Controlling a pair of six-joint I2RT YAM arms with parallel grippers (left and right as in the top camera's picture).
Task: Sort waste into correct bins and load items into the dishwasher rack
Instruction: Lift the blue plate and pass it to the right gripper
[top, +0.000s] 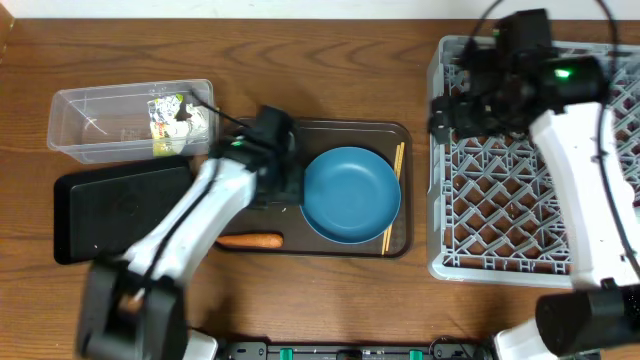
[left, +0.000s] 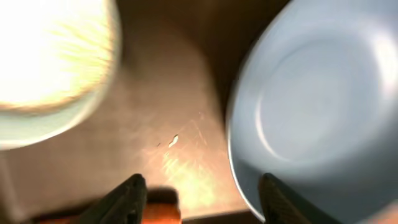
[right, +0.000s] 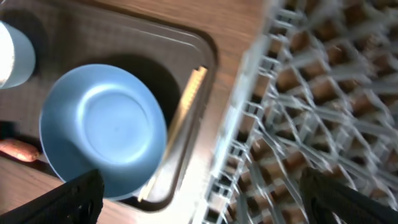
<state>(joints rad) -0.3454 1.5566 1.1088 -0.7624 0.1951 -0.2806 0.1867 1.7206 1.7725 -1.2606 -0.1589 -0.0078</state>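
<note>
A large blue plate (top: 351, 195) lies on the dark brown serving tray (top: 400, 135), with wooden chopsticks (top: 393, 200) along its right side and an orange carrot stick (top: 250, 240) at the tray's front left. My left gripper (top: 285, 185) is open and empty, low over the tray just left of the plate (left: 317, 106); the carrot end (left: 158, 211) sits by its left finger. A pale bowl (left: 43, 62) with bright white contents is blurred beyond. My right gripper (top: 450, 110) is open and empty over the left edge of the grey rack (top: 530, 200). The printed wrapper (top: 170, 120) lies in the clear tub (top: 90, 125).
The flat black tray (top: 120, 210) lies in front of the tub, left of the serving tray. The right wrist view shows the plate (right: 102, 127), chopsticks (right: 180, 130), rack (right: 311, 106) and carrot tip (right: 18, 149). The left arm hides the tray's left part from overhead.
</note>
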